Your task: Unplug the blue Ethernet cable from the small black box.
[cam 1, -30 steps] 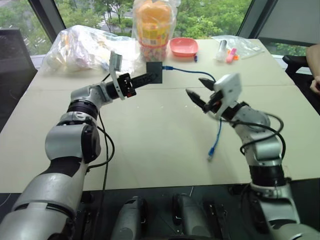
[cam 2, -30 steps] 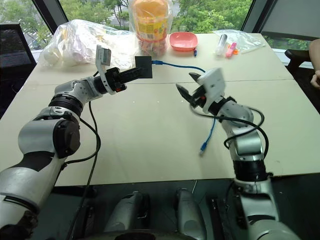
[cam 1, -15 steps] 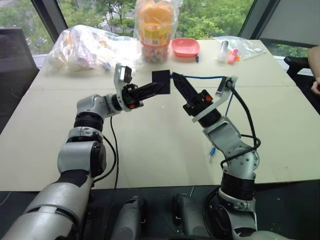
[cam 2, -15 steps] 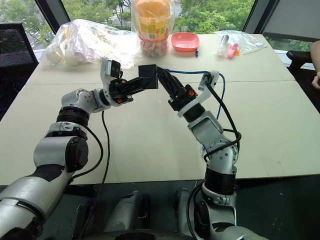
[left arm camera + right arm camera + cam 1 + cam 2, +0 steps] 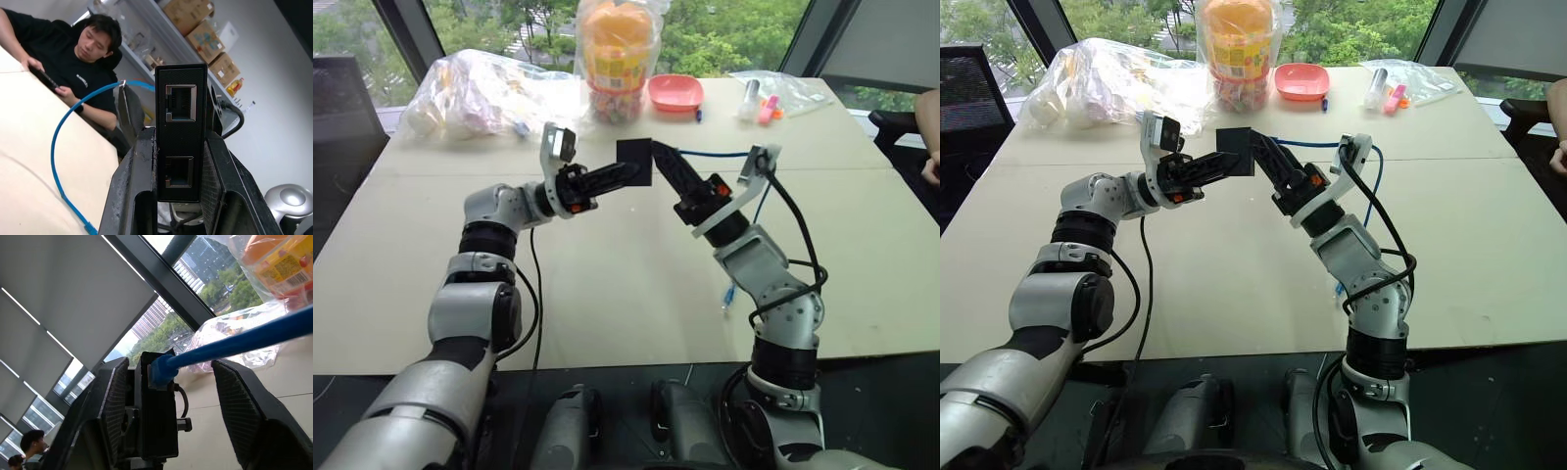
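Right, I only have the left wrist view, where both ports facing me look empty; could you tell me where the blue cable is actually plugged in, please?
Observer: The blue Ethernet cable is plugged into the opposite face of the small black box, the side turned away from your camera.
Operator: Thank you. Does the right gripper have the plug?
Observer: Not yet. The right gripper is at the box with its jaws open, one on each side of the plug, and neither touches it.
Operator: Is anything close behind the box?
Observer: A pink bowl and a bagged snack jar stand farther back on the table, apart from the box.
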